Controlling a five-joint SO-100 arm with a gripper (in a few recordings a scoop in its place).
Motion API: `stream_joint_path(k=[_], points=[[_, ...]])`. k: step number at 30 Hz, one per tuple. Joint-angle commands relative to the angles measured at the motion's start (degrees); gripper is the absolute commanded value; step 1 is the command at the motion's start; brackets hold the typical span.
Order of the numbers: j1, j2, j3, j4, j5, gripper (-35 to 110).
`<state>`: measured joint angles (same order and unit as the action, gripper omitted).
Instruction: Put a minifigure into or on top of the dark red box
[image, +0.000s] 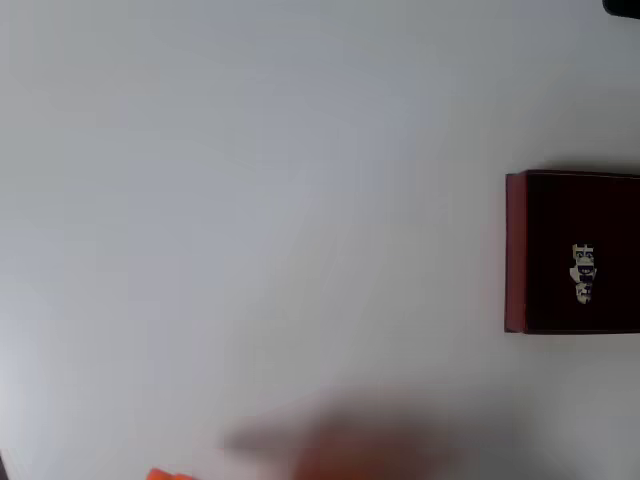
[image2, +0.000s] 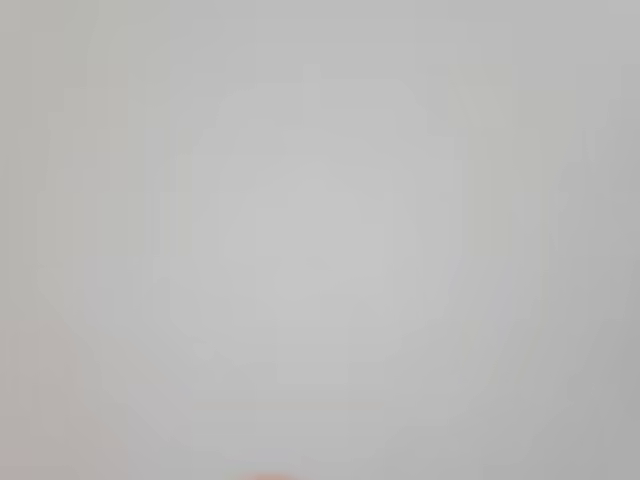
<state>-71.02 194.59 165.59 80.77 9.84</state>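
In the overhead view, a large rectangular dark red box (image: 515, 250) with dark red walls and a very dark maroon, almost black inside sits on the plain white tabletop (image: 250, 200), hard against its right edge, about midway between the top and bottom edges; the frame cuts off the box's right side. A tiny whitish-grey minifigure (image: 583, 272) with small blue marks and a blocky shape lies on the dark inner surface of the box, near the middle of the box's visible part and well clear of its left wall. Whether it lies face up or face down cannot be told at this size. Along the bottom edge of the tabletop, around and somewhat right of centre, a blurred reddish-grey smear shows, and a small bright orange piece pokes in at the bottom edge further left; both are too blurred to identify. A dark sliver sits at the top right corner. The wrist view gives a blurred pale grey surface with a faint orange trace at its bottom edge, so how far the gripper's fingers are parted, or whether they hold anything, cannot be told.
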Motion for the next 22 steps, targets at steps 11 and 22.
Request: stream_joint_path(k=[11, 22], points=[[3.1, 0.6, 7.5, -3.1, 1.4, 0], [3.4, 0.6, 7.4, -3.1, 1.1, 0]])
